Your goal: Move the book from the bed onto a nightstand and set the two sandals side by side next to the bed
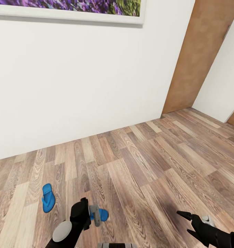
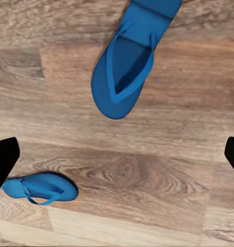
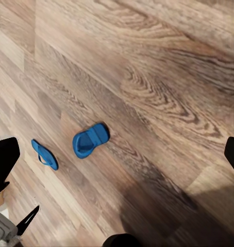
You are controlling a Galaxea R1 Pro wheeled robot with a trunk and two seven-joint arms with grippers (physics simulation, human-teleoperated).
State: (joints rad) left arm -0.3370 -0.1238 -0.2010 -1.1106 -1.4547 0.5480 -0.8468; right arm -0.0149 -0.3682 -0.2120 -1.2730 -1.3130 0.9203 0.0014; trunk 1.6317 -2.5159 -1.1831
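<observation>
Left tool point(image 1: 93, 214) open above sandal point(image 1: 102, 215); second sandal point(image 1: 48, 202) near.

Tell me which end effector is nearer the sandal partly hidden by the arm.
Left. The left end effector hangs right over that sandal; the right end effector sits far off across the floor.

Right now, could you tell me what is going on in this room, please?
The robot stands over a grey-brown wood-plank floor near a white wall. Two bright blue flip-flop sandals lie apart on the planks: one out to the left, the other just under the left gripper, which hovers above it holding nothing. The right gripper is open and empty, off to the right.
</observation>
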